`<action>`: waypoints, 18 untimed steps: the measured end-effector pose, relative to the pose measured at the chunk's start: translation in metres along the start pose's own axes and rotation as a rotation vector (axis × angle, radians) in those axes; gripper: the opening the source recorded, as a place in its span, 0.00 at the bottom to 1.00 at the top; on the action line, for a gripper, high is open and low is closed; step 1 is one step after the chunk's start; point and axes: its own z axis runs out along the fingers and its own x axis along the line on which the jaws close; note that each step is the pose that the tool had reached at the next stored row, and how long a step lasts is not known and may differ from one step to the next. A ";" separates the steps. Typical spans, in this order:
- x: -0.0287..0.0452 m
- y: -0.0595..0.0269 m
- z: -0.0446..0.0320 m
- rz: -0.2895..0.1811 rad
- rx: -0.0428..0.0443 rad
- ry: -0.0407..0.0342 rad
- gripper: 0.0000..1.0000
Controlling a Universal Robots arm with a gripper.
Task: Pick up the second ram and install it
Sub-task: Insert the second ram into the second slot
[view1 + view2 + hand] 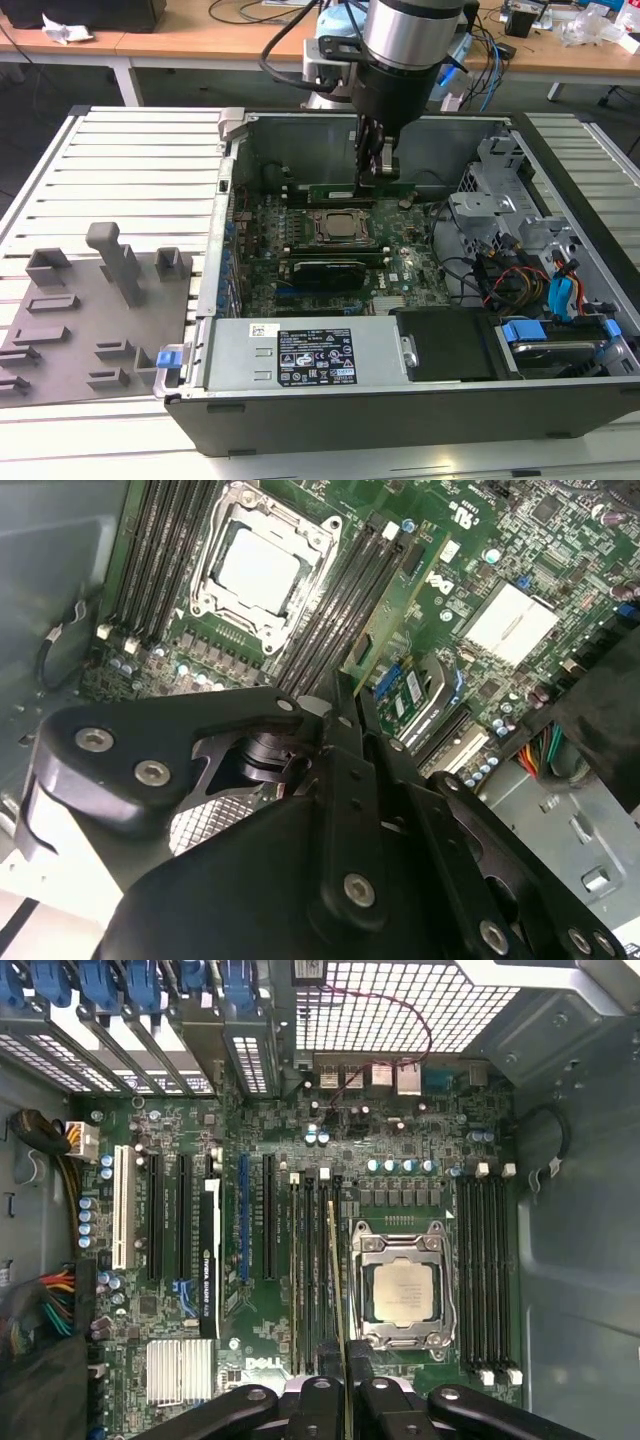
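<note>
Case [300,135] open above; free descent onto the motherboard [402,270]. Drive cage [500,165] and cables [500,280] block the exterior view's right; gripper [373,178] with the second ram [330,188] crowds the CPU socket [337,225]

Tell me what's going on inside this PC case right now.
The arm's gripper has its jaws shut on the ram. It holds the stick on edge inside the open case, lined up along the memory slots beside the CPU socket. Whether the stick is seated in a slot cannot be told.
</note>
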 end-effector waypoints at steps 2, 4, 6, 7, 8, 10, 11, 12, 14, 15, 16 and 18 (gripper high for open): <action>0.0001 -0.0001 0.0019 0.000 0.0000 0.0000 0.14; 0.0002 -0.0002 0.0035 0.000 0.0000 0.0000 0.14; 0.0002 -0.0003 0.0044 0.000 -0.0001 0.0001 0.14; 0.0002 -0.0004 0.0051 0.000 0.0000 -0.0001 0.14; 0.0003 -0.0004 0.0060 0.000 0.0000 0.0000 0.14; 0.0003 -0.0005 0.0075 0.000 0.0000 0.0000 0.14; 0.0004 -0.0006 0.0083 0.000 0.0000 0.0000 0.14; 0.0004 -0.0006 0.0088 0.000 0.0000 0.0001 0.14; 0.0004 -0.0007 0.0097 0.000 0.0000 0.0000 0.14; 0.0004 -0.0007 0.0101 0.000 0.0000 0.0000 0.14; 0.0005 -0.0007 0.0106 0.000 0.0000 0.0000 0.14; 0.0005 -0.0008 0.0115 0.000 0.0000 0.0000 0.14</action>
